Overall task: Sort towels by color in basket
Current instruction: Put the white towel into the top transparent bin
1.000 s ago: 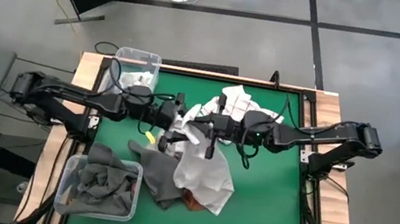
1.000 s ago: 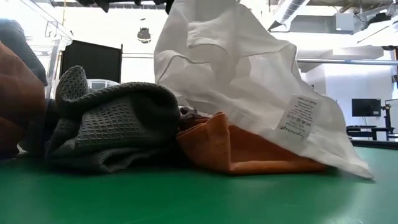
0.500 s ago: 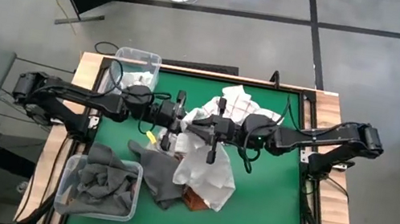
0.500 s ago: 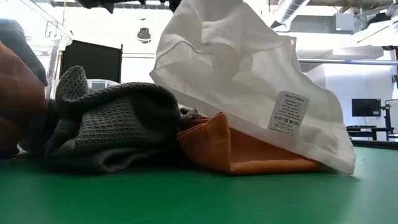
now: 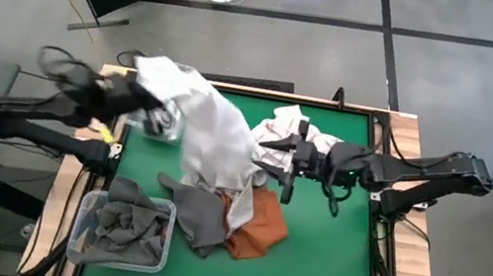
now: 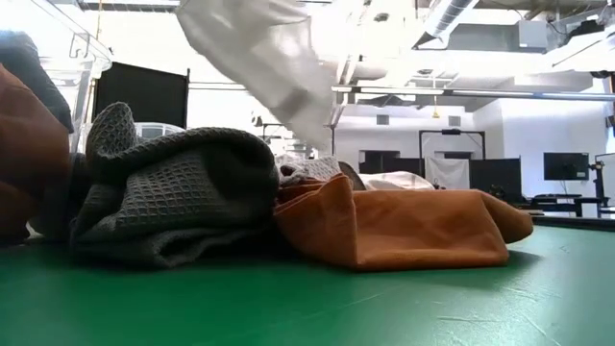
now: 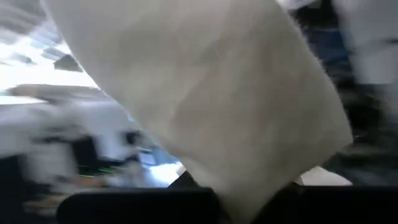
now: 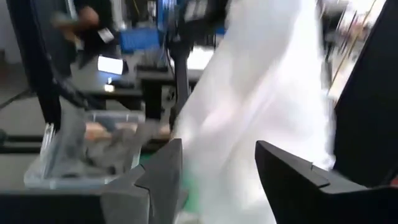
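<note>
one white towel (image 5: pixel 212 132) clamped in the closed left pincer (image 5: pixel 139 90), upper left; right pincer (image 5: pixel 275 158) open, empty; trailing hem may snag the orange towel (image 5: pixel 257 225).

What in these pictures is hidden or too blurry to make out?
- Left gripper, high view: the white towel it carries covers its fingers.
- Far bin, high view: that towel drapes over it, so its contents are hidden.
- Left wrist view: the towel fills it; everything behind is blurred.
- Near bin, low view: cut off at the edge behind the grey towel.
</note>
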Action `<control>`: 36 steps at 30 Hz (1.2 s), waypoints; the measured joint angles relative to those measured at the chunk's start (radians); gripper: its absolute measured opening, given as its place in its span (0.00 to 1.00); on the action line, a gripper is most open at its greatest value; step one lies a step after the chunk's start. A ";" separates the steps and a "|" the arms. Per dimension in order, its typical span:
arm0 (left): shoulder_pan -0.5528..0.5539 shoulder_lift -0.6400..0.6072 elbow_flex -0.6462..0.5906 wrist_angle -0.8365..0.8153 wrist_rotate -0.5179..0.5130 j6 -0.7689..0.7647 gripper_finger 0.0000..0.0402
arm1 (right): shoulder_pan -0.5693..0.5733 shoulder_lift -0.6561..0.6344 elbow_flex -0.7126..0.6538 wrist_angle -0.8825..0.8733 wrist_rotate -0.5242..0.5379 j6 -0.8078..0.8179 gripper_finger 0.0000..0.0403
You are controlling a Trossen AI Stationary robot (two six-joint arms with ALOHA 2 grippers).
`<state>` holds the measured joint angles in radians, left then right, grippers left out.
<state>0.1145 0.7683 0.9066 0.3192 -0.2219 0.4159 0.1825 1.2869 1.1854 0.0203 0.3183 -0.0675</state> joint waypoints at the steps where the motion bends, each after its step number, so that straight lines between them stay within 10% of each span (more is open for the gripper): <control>1: 0.002 -0.033 0.000 0.003 -0.042 0.035 0.01 | 0.000 0.011 0.000 -0.016 0.001 0.017 0.58; 22: 0.008 -0.099 0.037 -0.041 -0.833 0.551 0.00 | 0.000 0.205 -0.001 -0.033 0.078 0.094 0.57; 36: 0.290 0.042 0.037 -0.807 -0.662 -0.005 0.00 | 0.043 0.205 -0.001 -0.035 0.077 0.123 0.57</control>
<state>0.4046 0.8101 0.9436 -0.4881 -0.8843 0.4106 0.2256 1.4914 1.1843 -0.0151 0.3954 0.0559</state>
